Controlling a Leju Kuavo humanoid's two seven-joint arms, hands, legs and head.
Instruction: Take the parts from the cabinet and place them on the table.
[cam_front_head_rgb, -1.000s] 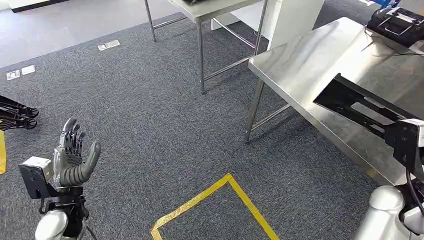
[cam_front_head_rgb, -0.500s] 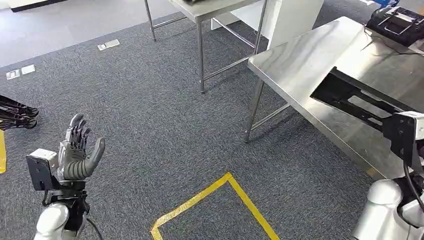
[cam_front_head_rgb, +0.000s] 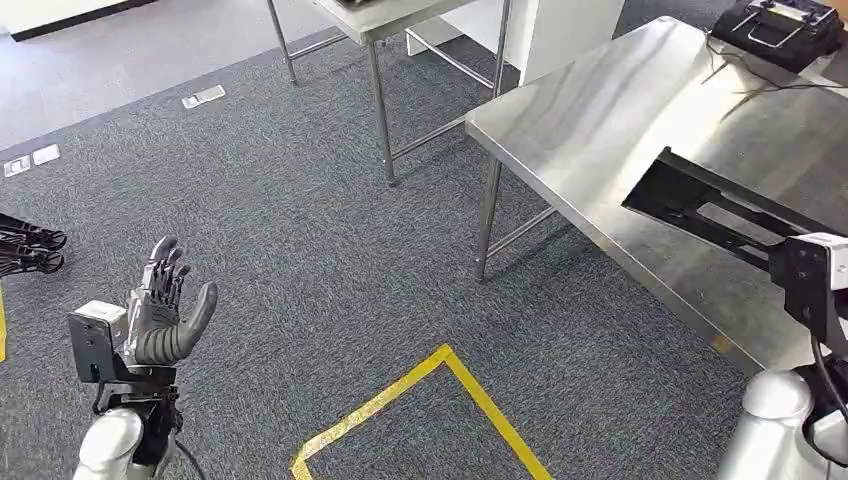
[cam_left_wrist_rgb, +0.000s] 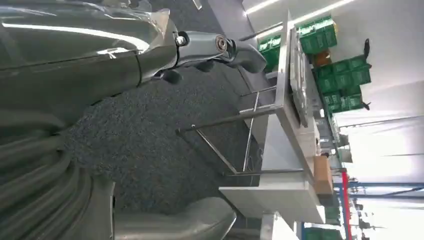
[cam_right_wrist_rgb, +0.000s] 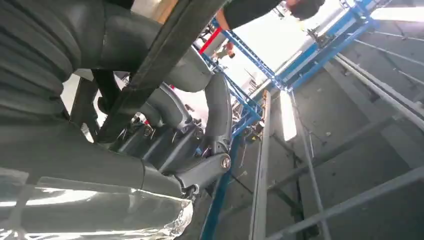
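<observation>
**Currently: black part held above the steel table, left hand free**

Right hand (cam_right_wrist_rgb: 165, 120) — fingers wrapped round a long black bar of the black frame part (cam_front_head_rgb: 715, 205); grasp is clear in the right wrist view, with the bar running diagonally between thumb and fingers. In the head view the hand itself is hidden behind its wrist camera box (cam_front_head_rgb: 818, 285) at about 3 o'clock, and the part sticks out from it toward 10 o'clock over the stainless steel table (cam_front_head_rgb: 600, 130). Cannot tell whether the part touches the tabletop or hangs just above it.

Left hand (cam_front_head_rgb: 165, 310) — at about 8 o'clock in the head view, raised over the grey carpet (cam_front_head_rgb: 300, 230), palm upright, fingers spread apart, holding nothing. Left wrist view agrees: thumb and fingers apart, only carpet and table legs between them.

Other items:
- black case (cam_front_head_rgb: 775, 25) with a metal handle at the table's far end, about 1 o'clock, well apart from the part
- second steel table (cam_front_head_rgb: 375, 15) at 12 o'clock
- yellow floor tape (cam_front_head_rgb: 440, 375) making a corner at 6 o'clock
- black folding stand (cam_front_head_rgb: 25, 250) on the carpet at 9 o'clock
</observation>
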